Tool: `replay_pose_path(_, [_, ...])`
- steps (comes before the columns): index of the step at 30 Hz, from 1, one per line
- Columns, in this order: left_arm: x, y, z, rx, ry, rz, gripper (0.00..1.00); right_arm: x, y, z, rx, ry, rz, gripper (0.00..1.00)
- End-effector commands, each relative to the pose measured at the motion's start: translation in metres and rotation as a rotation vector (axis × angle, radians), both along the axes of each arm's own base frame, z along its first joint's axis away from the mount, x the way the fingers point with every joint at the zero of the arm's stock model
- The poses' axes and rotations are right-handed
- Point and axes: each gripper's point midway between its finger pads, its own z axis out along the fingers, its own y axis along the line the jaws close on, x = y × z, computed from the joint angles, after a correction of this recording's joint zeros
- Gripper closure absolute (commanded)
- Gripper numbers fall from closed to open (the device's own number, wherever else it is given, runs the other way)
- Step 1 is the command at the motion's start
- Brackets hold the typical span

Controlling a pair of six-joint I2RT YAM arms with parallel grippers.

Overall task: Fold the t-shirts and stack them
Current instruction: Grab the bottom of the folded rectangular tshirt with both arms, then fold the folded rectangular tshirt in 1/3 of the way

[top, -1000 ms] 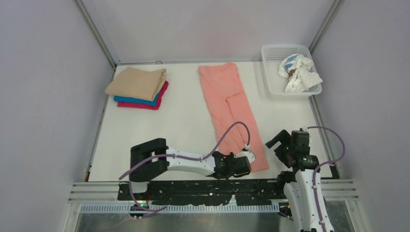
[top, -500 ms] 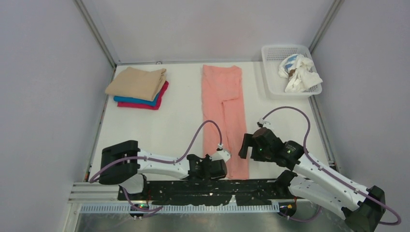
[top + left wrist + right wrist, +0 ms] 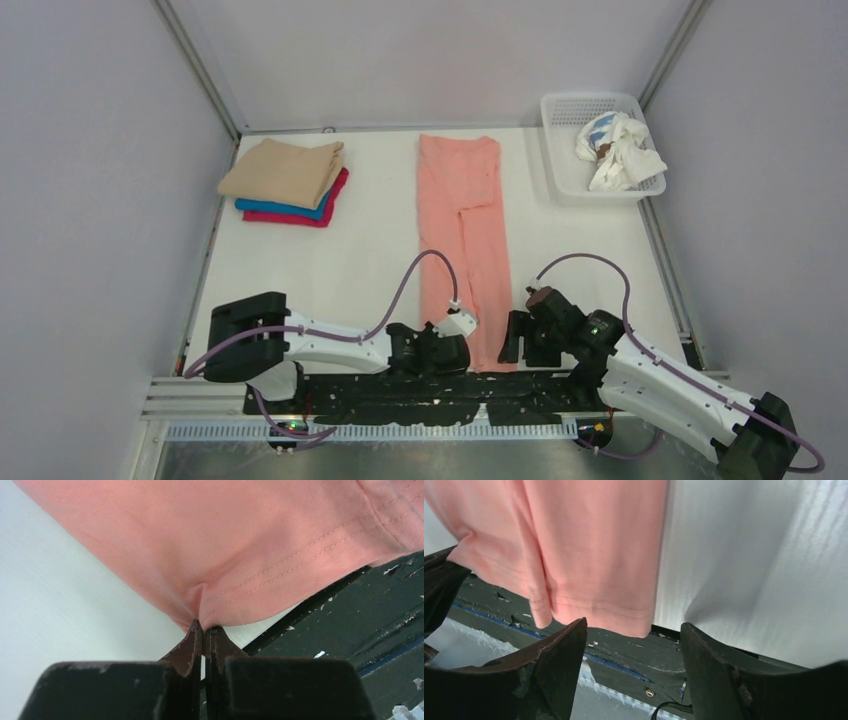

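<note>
Sitting lower and nearer the desk [image 3: 350, 250] edge than before, bracketing the stitched near hem of the salmon-pink t-shirt [image 3: 465, 215] with the right tool [image 3: 633, 626] released; clenching its hem with the left tool [image 3: 202, 628]; lying as a long narrow strip mid-desk.

The left arm [image 3: 330, 345] and right arm [image 3: 660, 385] share white shells, black joints, looping purple cables [image 3: 430, 253] and dark tapered fingers [image 3: 549, 665].

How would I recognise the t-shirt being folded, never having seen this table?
Start at the white table. Down its middle runs the salmon-pink t-shirt, far edge to near edge. Unlike the folded stack far left, it is one long strip.
</note>
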Motion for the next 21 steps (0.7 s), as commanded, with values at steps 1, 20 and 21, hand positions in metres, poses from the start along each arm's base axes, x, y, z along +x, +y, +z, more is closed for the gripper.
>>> replay_pose_path(1, [-0.015,0.004,-0.011,-0.015,0.065,0.02,1.0,-0.003,0.018,0.003,0.068,0.026,0.064,0.32])
replay_pose_path(20, [0.013,-0.006,0.049,-0.106,-0.036,0.058,1.0,0.065,0.015,0.068,-0.004,-0.321,0.025,0.94])
replay_pose_path(21, [0.02,-0.005,0.053,-0.112,-0.043,0.077,1.0,0.075,0.009,0.072,-0.04,-0.365,-0.006,0.94])
